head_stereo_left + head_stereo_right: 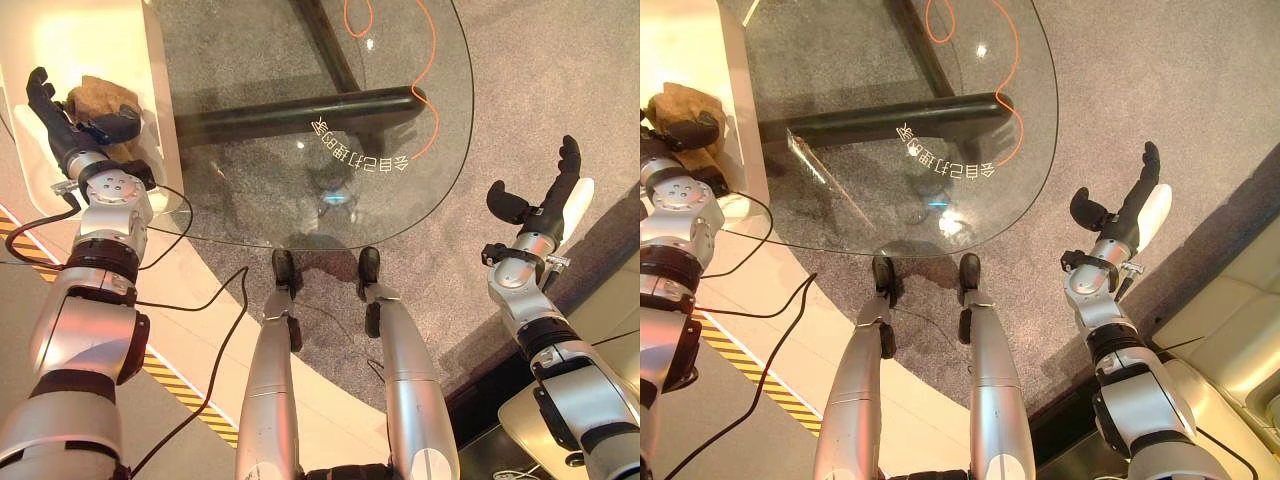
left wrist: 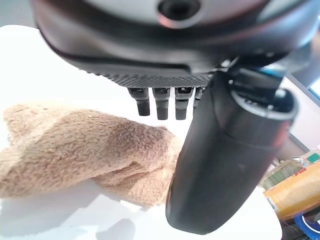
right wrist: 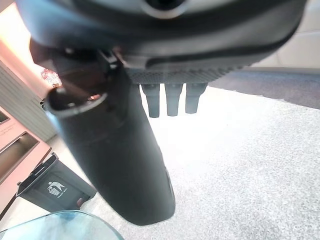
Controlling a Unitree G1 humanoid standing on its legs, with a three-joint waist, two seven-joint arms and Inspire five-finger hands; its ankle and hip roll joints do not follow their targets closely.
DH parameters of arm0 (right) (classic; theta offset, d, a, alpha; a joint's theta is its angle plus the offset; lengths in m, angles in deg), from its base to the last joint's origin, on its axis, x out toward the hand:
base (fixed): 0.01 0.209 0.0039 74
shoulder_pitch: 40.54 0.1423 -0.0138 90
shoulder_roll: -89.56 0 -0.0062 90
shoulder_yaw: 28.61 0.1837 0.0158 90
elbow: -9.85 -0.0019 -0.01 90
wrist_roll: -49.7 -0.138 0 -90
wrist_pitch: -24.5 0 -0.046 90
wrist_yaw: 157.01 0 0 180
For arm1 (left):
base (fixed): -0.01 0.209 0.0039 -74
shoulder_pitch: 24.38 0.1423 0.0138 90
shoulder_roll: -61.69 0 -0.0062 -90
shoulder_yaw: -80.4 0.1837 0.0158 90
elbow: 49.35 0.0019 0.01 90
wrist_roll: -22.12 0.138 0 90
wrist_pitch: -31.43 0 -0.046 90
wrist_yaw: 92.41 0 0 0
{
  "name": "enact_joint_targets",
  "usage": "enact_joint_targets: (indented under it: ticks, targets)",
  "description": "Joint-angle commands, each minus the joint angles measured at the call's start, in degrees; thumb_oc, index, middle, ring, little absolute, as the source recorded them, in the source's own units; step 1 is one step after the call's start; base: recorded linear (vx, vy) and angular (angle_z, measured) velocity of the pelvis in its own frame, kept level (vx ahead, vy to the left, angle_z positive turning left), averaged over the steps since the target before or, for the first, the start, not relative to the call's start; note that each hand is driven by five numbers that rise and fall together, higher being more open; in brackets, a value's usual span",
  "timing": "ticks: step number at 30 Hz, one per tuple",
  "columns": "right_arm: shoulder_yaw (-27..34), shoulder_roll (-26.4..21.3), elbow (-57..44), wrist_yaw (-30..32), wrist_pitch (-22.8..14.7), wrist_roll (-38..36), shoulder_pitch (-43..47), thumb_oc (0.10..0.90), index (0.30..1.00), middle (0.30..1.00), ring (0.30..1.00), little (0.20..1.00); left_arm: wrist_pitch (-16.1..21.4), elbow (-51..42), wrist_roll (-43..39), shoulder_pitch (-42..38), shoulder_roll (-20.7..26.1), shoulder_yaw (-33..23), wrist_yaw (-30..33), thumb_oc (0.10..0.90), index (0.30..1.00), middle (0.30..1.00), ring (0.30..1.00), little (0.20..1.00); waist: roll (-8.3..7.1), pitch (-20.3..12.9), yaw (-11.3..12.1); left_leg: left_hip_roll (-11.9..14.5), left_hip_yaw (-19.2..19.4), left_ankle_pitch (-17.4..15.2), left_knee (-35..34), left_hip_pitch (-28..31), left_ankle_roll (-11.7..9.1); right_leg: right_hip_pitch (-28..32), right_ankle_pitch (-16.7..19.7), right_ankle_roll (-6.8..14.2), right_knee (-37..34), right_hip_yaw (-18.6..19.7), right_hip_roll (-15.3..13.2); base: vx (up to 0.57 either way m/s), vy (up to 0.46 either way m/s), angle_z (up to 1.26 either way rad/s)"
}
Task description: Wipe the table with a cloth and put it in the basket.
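Observation:
A tan fluffy cloth [image 1: 100, 93] lies crumpled on a white side surface [image 1: 60, 40] to the left of the round glass table [image 1: 400, 150]. My left hand [image 1: 60, 125] hovers at the cloth with straight fingers; its thumb [image 2: 225, 160] reaches across the cloth's near edge without closing on it. In the left wrist view the cloth [image 2: 75, 145] rests bunched on the white top past the fingers. Out to the right, my right hand [image 1: 545, 205] hangs open over the grey carpet, holding nothing.
An orange cord [image 1: 425, 70] and dark table legs [image 1: 300, 115] show through the glass. A yellow-black floor stripe [image 1: 175, 385] runs at lower left. A beige sofa [image 1: 1230, 320] stands at right. A dark bin [image 3: 55, 187] appears in the right wrist view.

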Motion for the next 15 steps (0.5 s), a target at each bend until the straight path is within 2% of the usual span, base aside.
enact_joint_targets:
  ticks: [1,6,7,15]
  targets:
    - [1.3,-1.1,-0.5,1.9,-1.9,-1.7,-1.4,0.8,0.9,0.9,0.9,0.9,6.3,-0.4,0.6,-0.9,6.1,-4.3,5.8,0.8,0.9,0.9,0.9,0.9,-0.82,-1.6,1.3,-2.4,2.3,-7.1,4.0,4.6,0.7,5.4,-0.1,1.3,-5.2,0.0,3.9,0.0,0.0,0.0]
    - [2.0,1.2,1.3,2.1,0.0,2.2,-6.5,0.8,0.9,0.9,0.9,0.9,11.3,-3.3,0.0,5.6,6.4,-8.6,5.6,0.8,0.9,0.9,0.9,0.9,-0.93,-1.6,1.8,-2.7,2.2,-6.0,0.4,10.8,0.4,11.3,0.7,2.1,-8.2,-0.1,3.9,0.0,-0.002,-0.01]
    - [2.4,2.1,2.1,1.1,0.9,2.1,-8.3,0.8,0.9,0.9,0.9,0.9,13.2,-4.9,-0.2,8.6,6.3,-10.4,5.1,0.8,0.9,0.9,0.9,0.9,-0.88,-1.6,2.1,-2.9,2.2,-5.5,-1.4,13.5,0.3,14.2,1.0,2.4,-9.6,-0.2,3.8,0.02,-0.008,-0.08]
    - [5.7,4.1,9.5,-5.3,1.4,3.2,-19.8,0.8,0.9,0.9,0.9,0.9,15.5,-10.2,-0.9,24.4,4.6,-17.1,-1.2,0.8,0.9,0.9,0.9,0.9,0.29,-9.5,4.0,-3.6,1.6,-3.4,-10.7,25.4,-0.1,26.6,2.0,3.4,-17.9,-0.7,2.0,0.08,0.002,-0.12]
